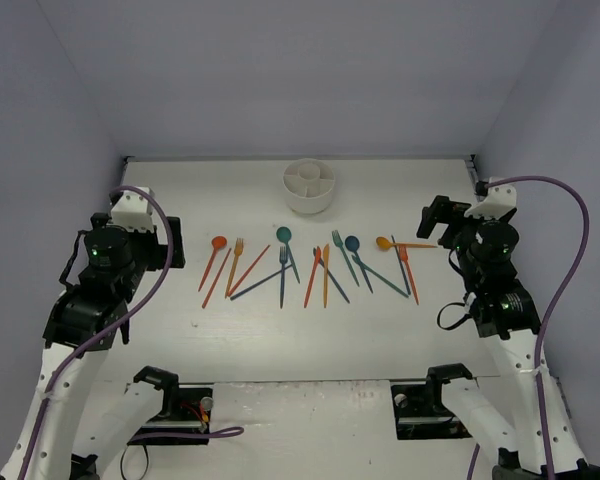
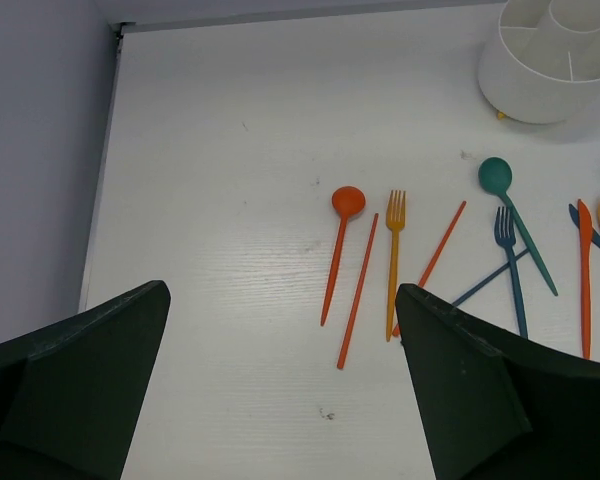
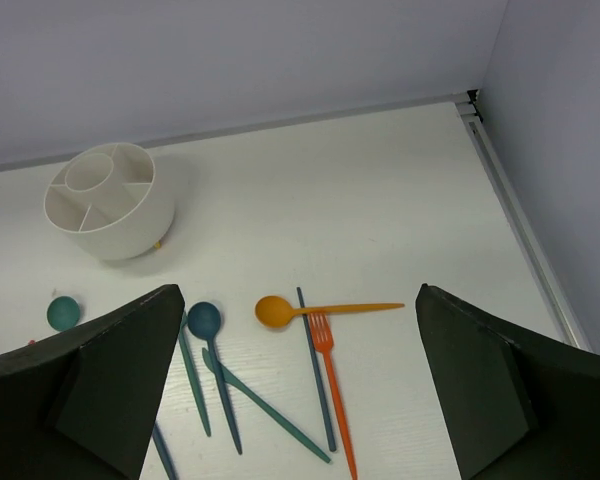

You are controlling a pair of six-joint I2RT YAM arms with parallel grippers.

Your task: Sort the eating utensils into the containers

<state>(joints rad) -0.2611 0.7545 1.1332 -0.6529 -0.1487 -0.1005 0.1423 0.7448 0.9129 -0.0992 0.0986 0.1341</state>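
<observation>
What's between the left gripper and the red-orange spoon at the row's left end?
Nothing visible. The left gripper hangs open above bare table, with the red-orange spoon just ahead. A thin red-orange utensil lies close beside it, apart, and could crowd a finger.

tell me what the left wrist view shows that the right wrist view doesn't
Only the left wrist view shows the red-orange spoon, the orange fork and the dark blue fork. Only the right wrist view shows the orange spoon, the red-orange fork and the dark blue spoon. Both show the divided white cup and the teal spoon.
</observation>
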